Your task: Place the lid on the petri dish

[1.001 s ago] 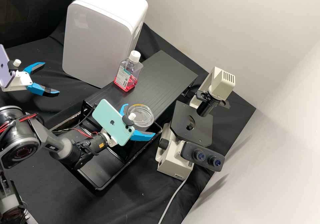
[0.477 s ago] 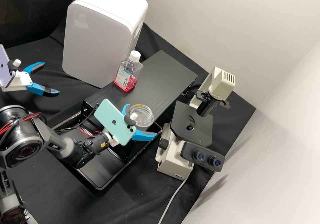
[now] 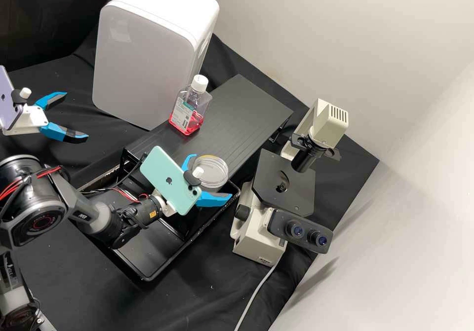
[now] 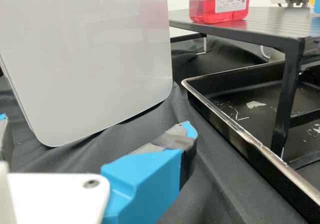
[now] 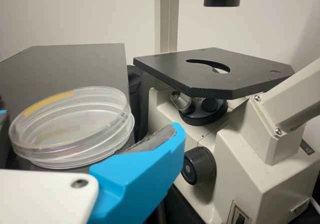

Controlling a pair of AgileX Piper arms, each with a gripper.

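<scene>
From above, we see the right claw [image 3: 212,175] at the near corner of the black shelf [image 3: 247,109]. Its two blue fingers [image 3: 213,201] are spread wide, one on either side of the dish [image 3: 213,183]. The lid [image 3: 210,167] sits on top of the dish, with a yellow strip along its far rim. A mint green phone [image 3: 168,180] is fixed to this arm's wrist, and the arm reaches in over the black tray [image 3: 148,272] that lies under the shelf. A bottle [image 3: 190,106] of pink liquid stands about midway along the shelf's left edge, just beside the white box [image 3: 153,45], and a microscope [image 3: 286,207] stands near the dish on the other side. The left claw [image 3: 74,115] hangs well apart from all this over the black cloth [image 3: 74,74], spread wide and holding nothing. In the left wrist view, one blue finger [image 4: 150,174] shows low over the cloth, with the white box [image 4: 85,58] close ahead, the tray's rim [image 4: 235,129] beside it, and the bottle [image 4: 220,6] up on the shelf [image 4: 250,26]. In the right wrist view, the lid [image 5: 70,111] rests askew on the dish [image 5: 75,156], both clear and stacked. A blue finger [image 5: 145,174] runs alongside them, though we cannot be sure whether its grey pad touches the dish's wall or stands just off it. The microscope [image 5: 240,149] rises just beyond, its black stage higher than the lid, and the shelf [image 5: 65,68] lies behind the dish.
</scene>
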